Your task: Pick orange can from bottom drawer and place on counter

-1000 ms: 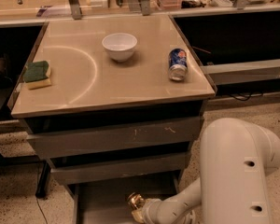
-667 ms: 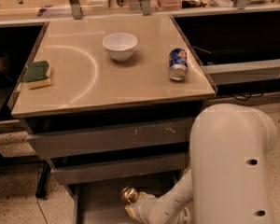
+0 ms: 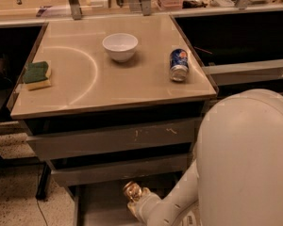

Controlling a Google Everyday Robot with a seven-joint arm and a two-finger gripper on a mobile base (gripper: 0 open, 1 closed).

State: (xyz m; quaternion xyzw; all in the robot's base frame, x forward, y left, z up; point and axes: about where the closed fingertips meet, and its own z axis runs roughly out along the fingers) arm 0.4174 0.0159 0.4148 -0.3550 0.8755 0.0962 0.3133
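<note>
The orange can point(image 3: 131, 190), shiny and golden, sits at the tip of my arm just above the open bottom drawer point(image 3: 98, 207), under the front of the middle drawer. My gripper point(image 3: 135, 197) is shut on the can, and my white wrist reaches in from the lower right. The beige counter point(image 3: 132, 86) with its curved arc mark lies above the drawers. My big white arm shell hides the right side of the drawer.
On the counter stand a white bowl point(image 3: 120, 46), a blue can point(image 3: 179, 65) lying near the right edge, and a green-yellow sponge point(image 3: 37, 75) at the left. Two shut grey drawers point(image 3: 113, 139) sit above the open one. Black open spaces flank the counter.
The gripper with the orange can has shifted slightly left and risen a little over the bottom drawer. My arm shell has swung to fill more of the right side.
</note>
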